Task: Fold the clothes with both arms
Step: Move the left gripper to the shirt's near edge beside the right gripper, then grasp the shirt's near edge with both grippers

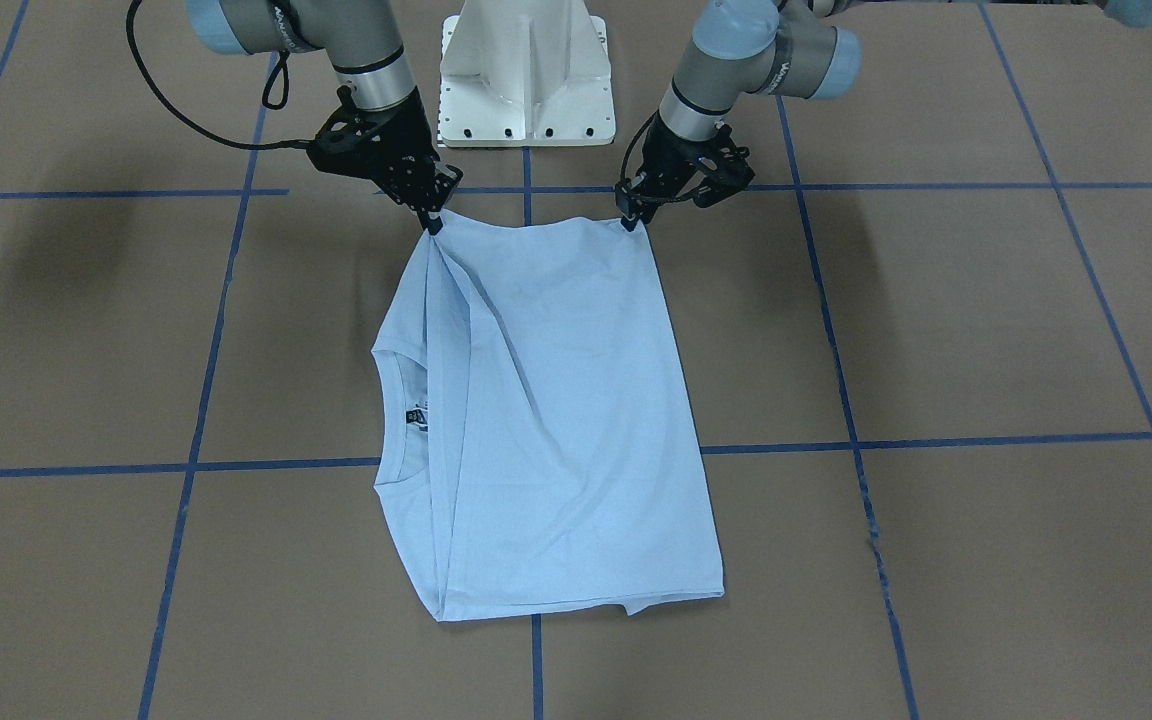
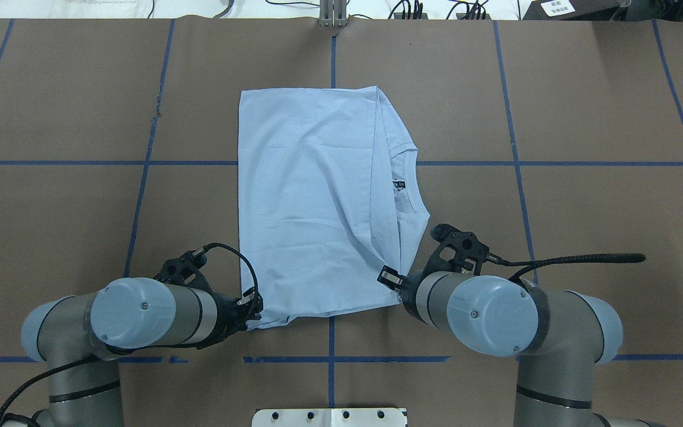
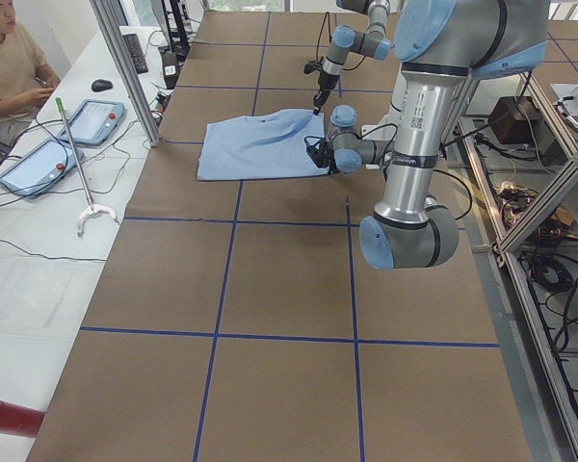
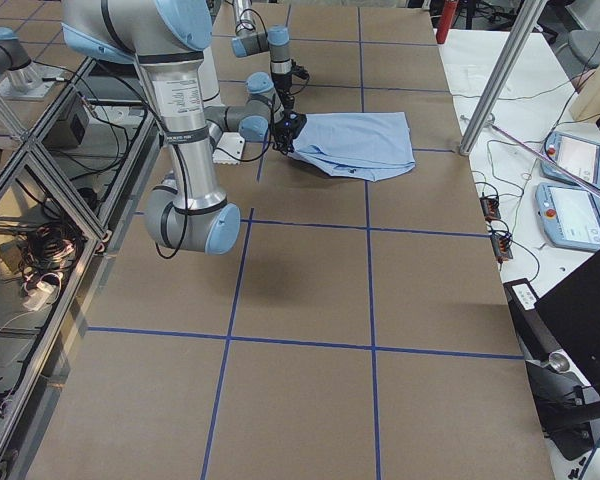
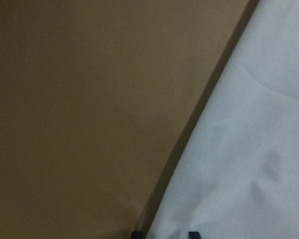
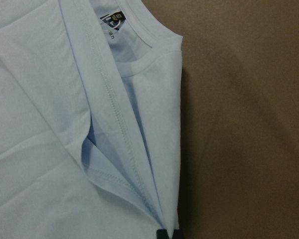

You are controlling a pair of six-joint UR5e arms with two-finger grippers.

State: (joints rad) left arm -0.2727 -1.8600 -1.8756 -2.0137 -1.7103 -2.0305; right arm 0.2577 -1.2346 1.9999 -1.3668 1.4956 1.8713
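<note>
Pinching T-shirt (image 1: 556,400) robot-side corner, right jaws closed, left still closing on the other; table (image 1: 986,320) around.

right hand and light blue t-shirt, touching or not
Touching. In the right wrist view a corner of the light blue short-sleeved T-shirt is pinched in the black right hand.

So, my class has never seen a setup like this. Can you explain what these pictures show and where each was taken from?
The machine is a robot with a left arm and a right arm, at a brown table marked with blue tape. Six cameras record one moment: one faces the robot, one looks over its shoulders, two look from the table's ends, and one rides on each wrist. A light blue T-shirt, already folded narrower, lies on the table, its dark neck label showing. The right pincer pinches a corner of the edge nearest the robot, and the left pincer is closing on the other.
</note>
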